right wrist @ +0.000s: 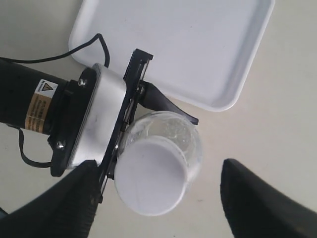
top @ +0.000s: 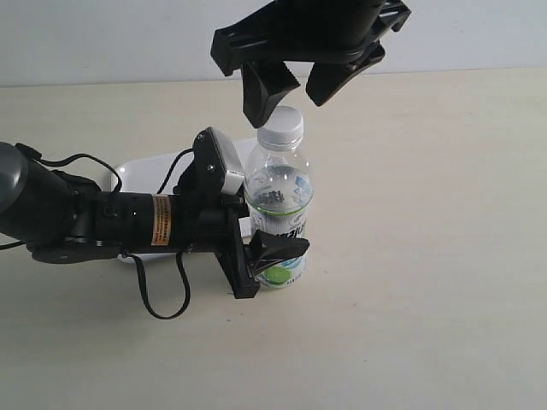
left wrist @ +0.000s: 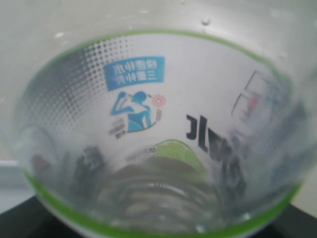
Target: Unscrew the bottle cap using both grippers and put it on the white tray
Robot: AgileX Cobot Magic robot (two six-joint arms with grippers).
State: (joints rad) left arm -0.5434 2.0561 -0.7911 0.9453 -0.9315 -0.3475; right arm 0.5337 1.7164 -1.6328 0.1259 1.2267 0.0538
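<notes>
The right hand [top: 291, 107] hangs released, its 2 fingers spread wide just above the bottle cap [top: 281, 125], 1 to each side and neither touching it. The cap sits on the neck of the 1 bottle [top: 278, 192], which stands upright on the tabletop [top: 427, 256] directly below that hand. The left hand [top: 278, 246] is clenched on the bottle at its label, 1 finger in front, the other hidden behind. The 1 white tray [top: 137, 171] lies behind the left hand's wrist, partly hidden by the left arm [top: 85, 218] and its black cable [top: 162, 299].
</notes>
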